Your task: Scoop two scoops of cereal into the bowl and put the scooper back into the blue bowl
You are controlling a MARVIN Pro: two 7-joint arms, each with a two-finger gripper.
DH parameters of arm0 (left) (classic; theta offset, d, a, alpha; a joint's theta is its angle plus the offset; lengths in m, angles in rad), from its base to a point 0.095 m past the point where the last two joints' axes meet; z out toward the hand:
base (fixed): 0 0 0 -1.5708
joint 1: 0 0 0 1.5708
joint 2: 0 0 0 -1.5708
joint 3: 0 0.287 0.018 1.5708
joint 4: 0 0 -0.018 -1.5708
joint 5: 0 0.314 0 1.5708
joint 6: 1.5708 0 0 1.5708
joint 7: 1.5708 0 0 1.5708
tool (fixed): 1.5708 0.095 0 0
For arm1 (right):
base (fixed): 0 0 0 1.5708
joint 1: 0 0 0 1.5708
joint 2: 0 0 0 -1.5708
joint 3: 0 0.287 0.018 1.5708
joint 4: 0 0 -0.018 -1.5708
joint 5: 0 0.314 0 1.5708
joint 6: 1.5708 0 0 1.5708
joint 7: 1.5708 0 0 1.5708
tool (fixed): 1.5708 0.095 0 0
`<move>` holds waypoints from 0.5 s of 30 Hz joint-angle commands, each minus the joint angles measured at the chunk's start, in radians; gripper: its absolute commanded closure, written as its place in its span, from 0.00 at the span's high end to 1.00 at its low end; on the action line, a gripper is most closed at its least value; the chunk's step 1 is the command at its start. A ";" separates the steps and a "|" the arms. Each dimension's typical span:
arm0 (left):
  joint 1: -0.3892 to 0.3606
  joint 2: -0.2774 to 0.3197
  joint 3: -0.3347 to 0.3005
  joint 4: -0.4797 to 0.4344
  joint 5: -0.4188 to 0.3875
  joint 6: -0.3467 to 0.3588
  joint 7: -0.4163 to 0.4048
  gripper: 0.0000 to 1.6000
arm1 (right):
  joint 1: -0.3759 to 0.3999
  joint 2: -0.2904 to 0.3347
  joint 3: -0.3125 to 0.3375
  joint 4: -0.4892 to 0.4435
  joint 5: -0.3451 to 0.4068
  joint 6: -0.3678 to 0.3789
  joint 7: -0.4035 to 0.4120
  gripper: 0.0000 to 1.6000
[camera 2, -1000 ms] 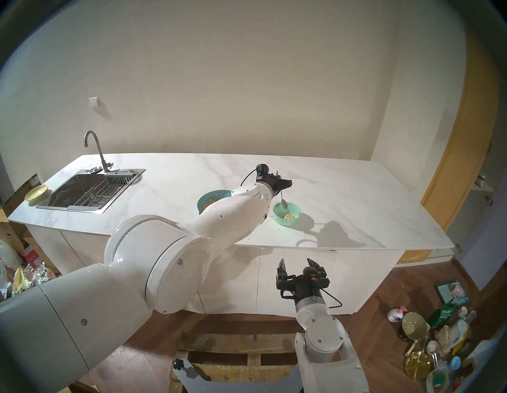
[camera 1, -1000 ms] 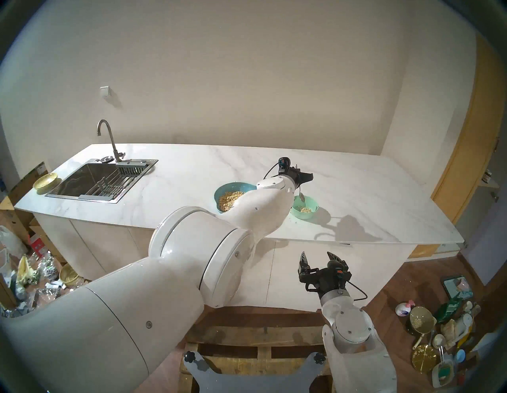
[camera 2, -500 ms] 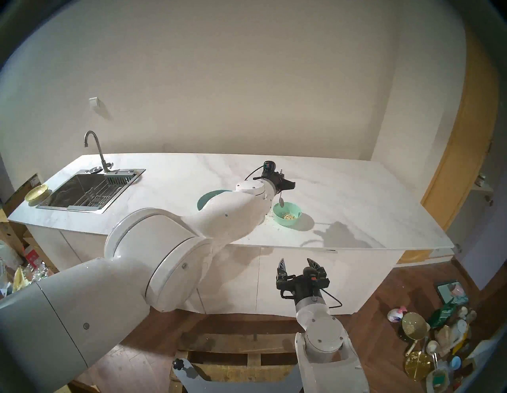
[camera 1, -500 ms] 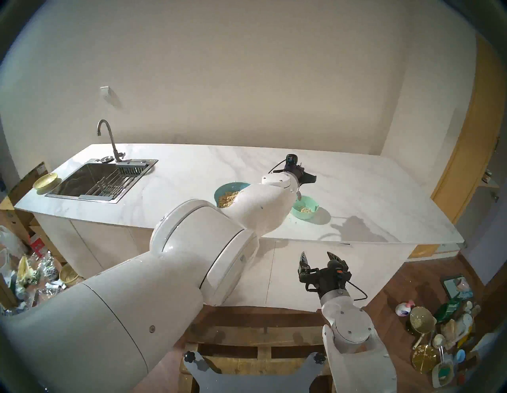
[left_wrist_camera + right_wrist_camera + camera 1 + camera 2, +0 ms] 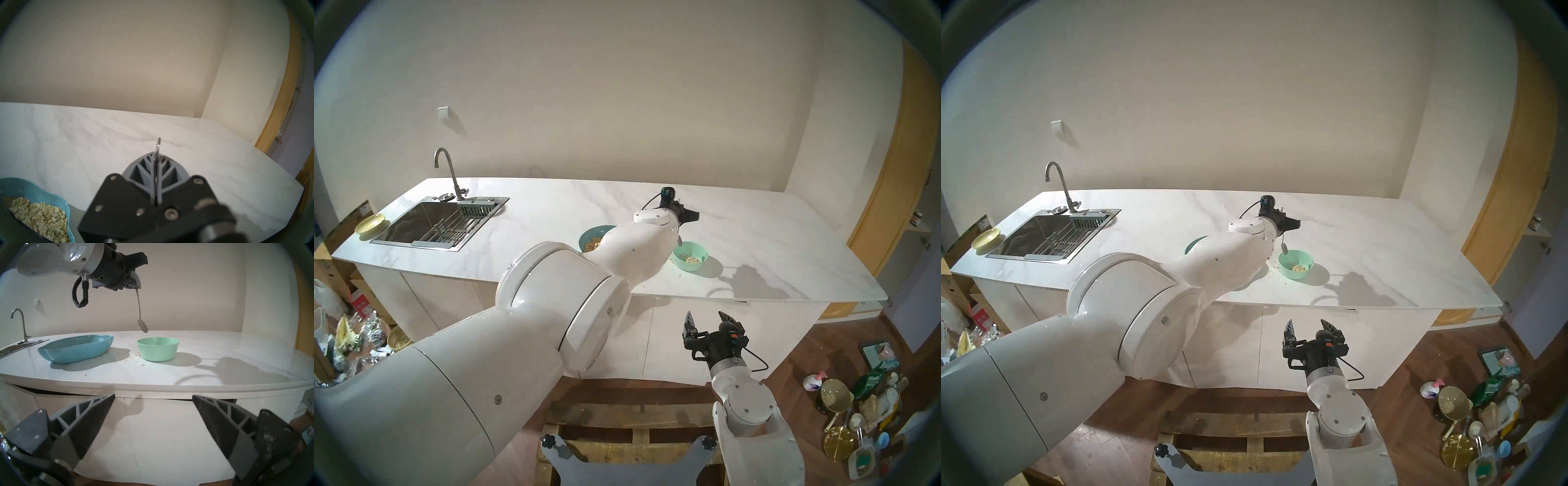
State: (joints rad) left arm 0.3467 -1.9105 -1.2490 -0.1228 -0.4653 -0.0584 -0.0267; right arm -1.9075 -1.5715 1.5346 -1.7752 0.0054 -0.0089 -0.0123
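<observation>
Far left of the L gripper: small yellow-green dish (image 5: 371, 225) on the counter's end, then a steel sink (image 5: 439, 222) w/ ribbed rack and a curved faucet (image 5: 448, 169). Counter (image 5: 551, 207) is white marble-look stone, smooth, faint grey veins.

Just left of and below the L gripper: the blue bowl (image 5: 76, 349), teal, glossy, wavy petal rim, wide and shallow. Cereal (image 5: 39, 218) heaped inside, pale tan flat flakes, dry and loose. L forearm hides much of it in the head views.

L gripper (image 5: 136, 282) hangs above the counter, roughly betw. the two bowls, nearer the mint one. Grey ribbed fingers clenched on the scooper (image 5: 141, 314): slim silver metal spoon, thin handle pinched at the tips, handle end poking out past them in the wrist view. Spoon dangles nearly straight down, oval head lowest, shiny; looks empty. Head hangs above the left rim of the bowl (image 5: 158, 350), not touching.

Bowl sits below and slightly right of the L gripper: small, round, mint green, matte, plain smooth rim. Thin scatter of flakes on its floor in the head views. Stray flakes (image 5: 136, 358) on the counter betw. the two bowls and in front.

Right of that: bare counter w/ the arm's shadow.

R gripper (image 5: 709, 320) well below and nearer, in front of the white cabinet, under the counter edge. Dark ribbed triangular fingers spread wide, holding nothing.
</observation>
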 commanded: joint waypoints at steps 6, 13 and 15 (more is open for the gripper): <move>-0.062 0.113 -0.140 -0.061 -0.136 -0.002 -0.051 0.00 | 0.006 -0.001 0.000 -0.025 0.000 -0.006 -0.001 1.00; -0.027 0.237 -0.197 -0.097 -0.137 -0.016 -0.103 0.00 | 0.006 -0.001 0.000 -0.025 0.000 -0.006 -0.001 1.00; -0.016 0.262 -0.204 -0.101 -0.142 -0.009 -0.110 0.00 | 0.006 -0.001 0.000 -0.025 0.000 -0.006 -0.001 1.00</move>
State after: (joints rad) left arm 0.3451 -1.6617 -1.4458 -0.1787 -0.5985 -0.0587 -0.0872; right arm -1.9077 -1.5715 1.5345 -1.7753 0.0054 -0.0089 -0.0123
